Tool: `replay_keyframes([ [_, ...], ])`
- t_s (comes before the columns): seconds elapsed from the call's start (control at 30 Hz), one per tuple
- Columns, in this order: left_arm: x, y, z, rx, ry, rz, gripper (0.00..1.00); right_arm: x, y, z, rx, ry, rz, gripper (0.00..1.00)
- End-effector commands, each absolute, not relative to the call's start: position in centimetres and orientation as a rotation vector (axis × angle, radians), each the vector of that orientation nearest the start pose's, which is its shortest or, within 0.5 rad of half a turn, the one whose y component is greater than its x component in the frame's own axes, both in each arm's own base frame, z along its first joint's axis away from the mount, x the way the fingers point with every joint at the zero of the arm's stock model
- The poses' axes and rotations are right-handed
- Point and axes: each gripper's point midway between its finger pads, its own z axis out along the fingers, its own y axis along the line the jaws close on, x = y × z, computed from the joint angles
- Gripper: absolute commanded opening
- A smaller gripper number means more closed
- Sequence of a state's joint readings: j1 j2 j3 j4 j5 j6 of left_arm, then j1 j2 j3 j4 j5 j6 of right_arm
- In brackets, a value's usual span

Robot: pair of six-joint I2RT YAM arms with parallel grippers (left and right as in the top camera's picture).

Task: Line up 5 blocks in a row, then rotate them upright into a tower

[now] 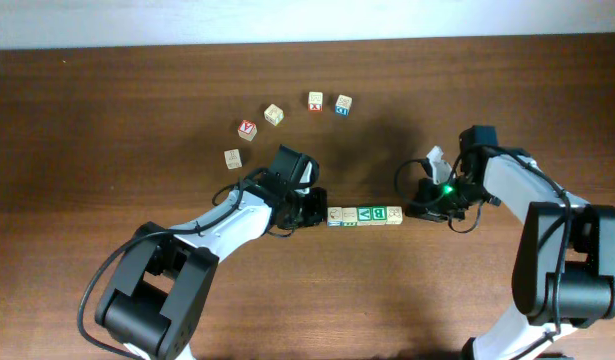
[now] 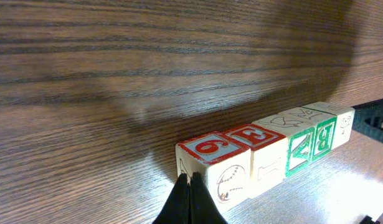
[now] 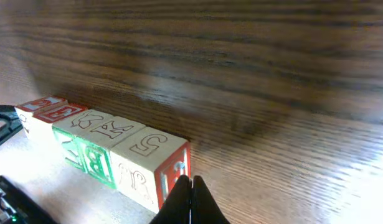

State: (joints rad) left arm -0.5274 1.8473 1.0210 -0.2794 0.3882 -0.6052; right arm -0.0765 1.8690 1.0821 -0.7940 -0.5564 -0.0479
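From above, we see the five blocks (image 1: pixel 365 214) lined up in a touching row near the middle of the table (image 1: pixel 107 80), between the two arms. The left claw (image 1: pixel 315 207) sits at the row's left end and the right claw (image 1: pixel 423 206) at its right end. From here we cannot tell how their jaws stand. Five loose blocks (image 1: pixel 274 114) lie scattered farther back, well apart from the row.

In the left wrist view, we see the left claw (image 2: pixel 190 182) fully closed, fingers pressed together and holding nothing. Its tips are right at the lower corner of the block with a red 9 (image 2: pixel 208 148) on top. Next in line comes the red E block (image 2: pixel 253 134), then blocks with green faces.

In the right wrist view, the right claw (image 3: pixel 191 182) is likewise closed and empty. Its tips are at the bottom corner of the near end block (image 3: pixel 147 149), whose side face is red.
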Motion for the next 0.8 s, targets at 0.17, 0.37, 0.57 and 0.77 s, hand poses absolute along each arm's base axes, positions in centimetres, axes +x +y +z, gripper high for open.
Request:
replay_keyframes([
  [0.17,32.1,-26.7,3.6,0.074,2.796,-0.860,0.00,30.8,8.2,0.8,0.015,3.035,0.864,0.04],
  [0.37,32.1,-26.7,3.6,0.073,2.796,-0.860,0.00,30.9,11.1,3.0,-0.050,2.909,1.166,0.04],
  [0.57,32.1,-26.7,3.6,0.073,2.796,-0.860,0.00,30.9,11.3,4.3,-0.068,2.875,1.178,0.04],
  [0.77,32.0,-26.7,3.6,0.074,2.797,-0.863,0.00,30.8,12.7,4.9,-0.130,2.876,1.175,0.04],
])
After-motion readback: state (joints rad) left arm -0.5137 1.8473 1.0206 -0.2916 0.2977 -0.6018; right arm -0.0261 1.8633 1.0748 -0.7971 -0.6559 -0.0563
